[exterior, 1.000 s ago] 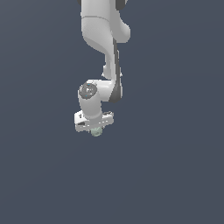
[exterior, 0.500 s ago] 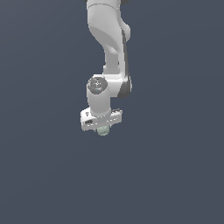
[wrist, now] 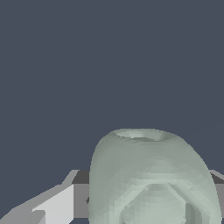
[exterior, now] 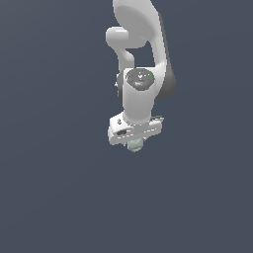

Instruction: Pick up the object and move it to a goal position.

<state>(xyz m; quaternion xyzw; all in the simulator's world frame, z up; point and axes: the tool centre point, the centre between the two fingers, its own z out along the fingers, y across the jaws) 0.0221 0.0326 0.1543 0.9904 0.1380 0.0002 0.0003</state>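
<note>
One roundish object (exterior: 135, 145), no long axis.

White Panda arm (exterior: 141, 39) of smooth rounded glossy links, dark grey/black band along its 3 o'clock edge at the joint seams. Wrist housing (exterior: 139, 96) cylindrical, capped by a round grey disc (exterior: 140, 78) with tiny red, green and blue dots. Below it, at 6 o'clock, a flat white boxy gripper (exterior: 134, 144) body, wider than tall, with a small dark slot on its face toward 9 o'clock. Wrist view: one pale grey-white finger (wrist: 52, 205), faceted and angular, with a darker grey bar behind it. No cables or screws discernible.
</note>
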